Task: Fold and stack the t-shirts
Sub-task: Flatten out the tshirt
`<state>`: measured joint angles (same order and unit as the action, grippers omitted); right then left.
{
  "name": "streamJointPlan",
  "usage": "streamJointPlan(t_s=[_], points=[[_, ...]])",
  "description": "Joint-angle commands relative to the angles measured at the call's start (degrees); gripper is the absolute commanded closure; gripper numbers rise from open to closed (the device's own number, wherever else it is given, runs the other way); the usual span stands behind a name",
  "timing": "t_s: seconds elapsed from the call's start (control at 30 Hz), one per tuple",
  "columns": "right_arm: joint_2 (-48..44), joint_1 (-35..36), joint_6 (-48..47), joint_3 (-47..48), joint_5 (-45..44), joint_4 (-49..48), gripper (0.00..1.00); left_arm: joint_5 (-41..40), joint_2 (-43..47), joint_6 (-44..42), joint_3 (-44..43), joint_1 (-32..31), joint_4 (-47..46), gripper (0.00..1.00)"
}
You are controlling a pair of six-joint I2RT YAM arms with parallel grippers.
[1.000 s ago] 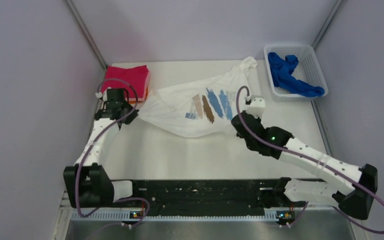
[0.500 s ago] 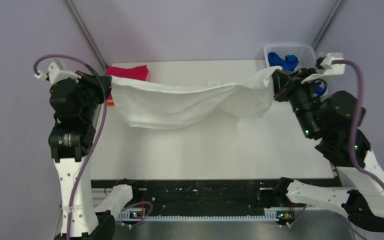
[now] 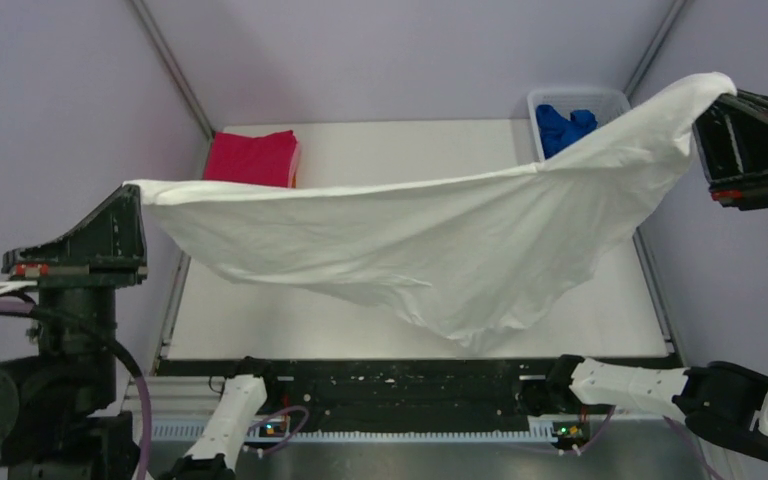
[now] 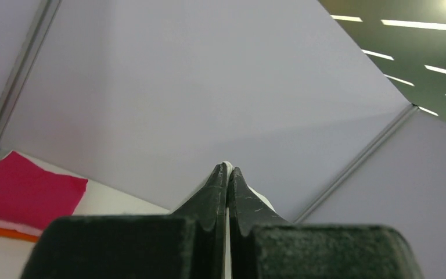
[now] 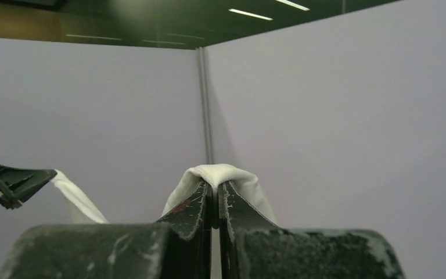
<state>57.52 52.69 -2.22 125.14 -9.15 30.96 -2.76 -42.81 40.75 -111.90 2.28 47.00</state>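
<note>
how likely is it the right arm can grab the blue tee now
Probably not: the right gripper is shut on the white tee, held high, and that cloth hangs across the basket with the blue tee.

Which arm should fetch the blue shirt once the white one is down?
Right, likely. The basket with the blue shirt sits far right, beside the right arm; the left arm is across by the red pile. Both jaws are clamped on the white shirt.
</note>
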Motion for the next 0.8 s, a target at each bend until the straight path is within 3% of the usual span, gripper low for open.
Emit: streamJointPlan(t_s=[0.0,0.13,0.4,0.5,0.6,0.7,0.77], points=[[0.9,-0.3,-0.1,4.1,11.7,1.4,1.00,5.5,-0.1,-0.9,-2.1,0.2,-0.4,1.00],[0.8,-0.3,-2.0,4.1,9.7,1.0,1.00,6.3,0.2,-0.6,-2.2,0.2,-1.1,1.00],[2.5,-0.3,-13.4,-6.2,-13.2,-9.0,1.00,3.7,-4.5,-0.7,8.0,0.2,-5.8,1.00],[3.0,-0.4,-20.2,-16.2,-25.2,-19.2,1.00,3.7,-8.9,-0.9,15.1,0.2,-8.9,1.00],[4.3,-0.4,-30.4,-30.1,-37.1,-37.6,1.00,6.2,-11.5,-0.5,24.3,0.2,-15.1,1.00],[6.8,-0.9,-39.4,-41.1,-43.2,-53.0,1.00,2.5,-13.6,-0.3,32.1,0.2,-18.9,1.00],[8.1,-2.2,-39.4,-46.6,-44.1,-57.7,1.00,-1.8,-15.2,-0.7,37.1,0.2,-21.0,1.00]])
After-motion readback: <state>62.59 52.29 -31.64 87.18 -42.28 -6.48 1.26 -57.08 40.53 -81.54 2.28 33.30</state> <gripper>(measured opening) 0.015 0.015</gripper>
